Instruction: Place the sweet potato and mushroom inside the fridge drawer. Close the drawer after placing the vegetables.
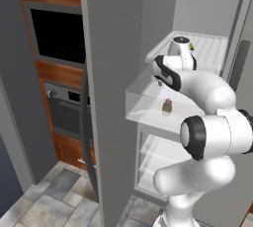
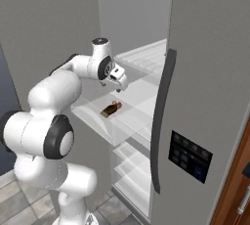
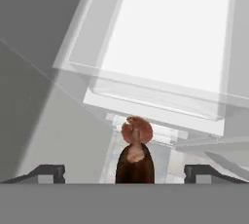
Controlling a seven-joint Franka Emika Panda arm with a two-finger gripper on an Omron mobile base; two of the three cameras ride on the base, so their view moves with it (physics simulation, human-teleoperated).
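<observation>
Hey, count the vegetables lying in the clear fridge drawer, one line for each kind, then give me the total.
Sweet potato: 1
Mushroom: 1
Total in the fridge drawer: 2

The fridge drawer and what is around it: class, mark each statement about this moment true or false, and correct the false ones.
1. The fridge drawer is pulled out. True.
2. The drawer is empty. False: the mushroom and the sweet potato lie in it.
3. The gripper holds the sweet potato. False: its fingers stand wide apart, one on each side, not touching it.
4. The mushroom and the sweet potato lie right next to each other. True.
5. The fridge door is shut. False: it stands open.
</observation>
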